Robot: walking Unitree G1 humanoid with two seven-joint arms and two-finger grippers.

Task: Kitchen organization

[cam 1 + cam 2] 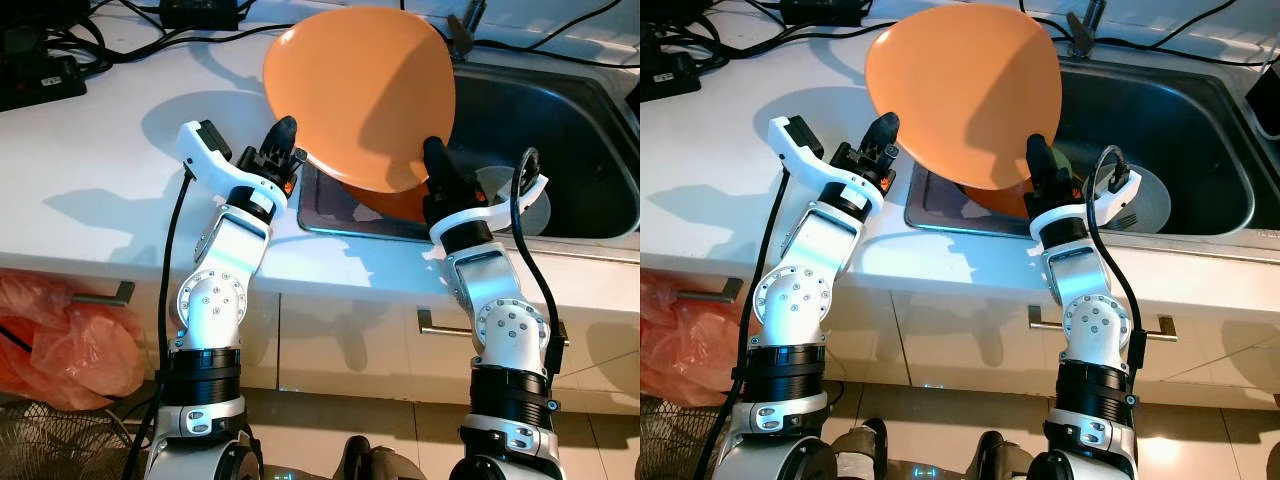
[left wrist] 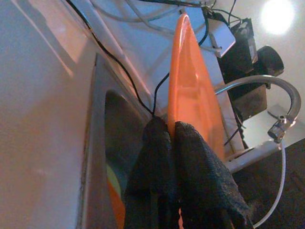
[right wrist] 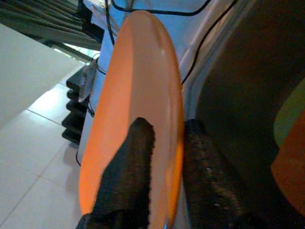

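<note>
I can read no text, label, brand, number or sign anywhere from here. The orange plate (image 1: pixel 360 95) at upper centre is plain, the white worktop (image 1: pixel 90 150) carries no markings, and the black boxes (image 1: pixel 35 70) at upper left are too small to make out.

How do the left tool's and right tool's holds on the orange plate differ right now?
The left tool pinches the orange plate at its left rim, above the white counter. The right tool pinches its lower right rim, over the sink. Both are shut on the tilted plate's edge.
</note>
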